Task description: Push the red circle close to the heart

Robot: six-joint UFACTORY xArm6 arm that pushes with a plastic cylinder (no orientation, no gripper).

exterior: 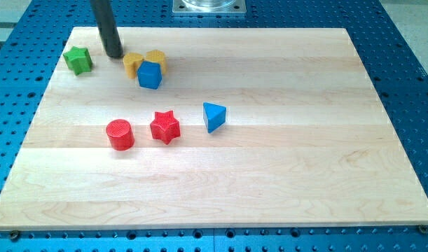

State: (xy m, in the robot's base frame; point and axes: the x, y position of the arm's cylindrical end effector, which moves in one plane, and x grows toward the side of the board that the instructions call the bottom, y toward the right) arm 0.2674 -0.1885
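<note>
- Red circle [120, 134] — low on the view's left of the desk [284, 182], just beside the red star [165, 127].
- Heart: a yellow block [134, 64], seemingly the heart, sits with another yellow block [156, 58] against the blue cube [150, 75], well above.
- The rod's tip [114, 54] stands between green star [78, 60] and yellow cluster; there is no gripper.
- Step judged: approach not begun — the tip must circle below the circle, then push upward.

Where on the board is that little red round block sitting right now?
The red circle sits left of the board's middle in the camera view, just left of the red star without touching it, and well below my tip.
</note>
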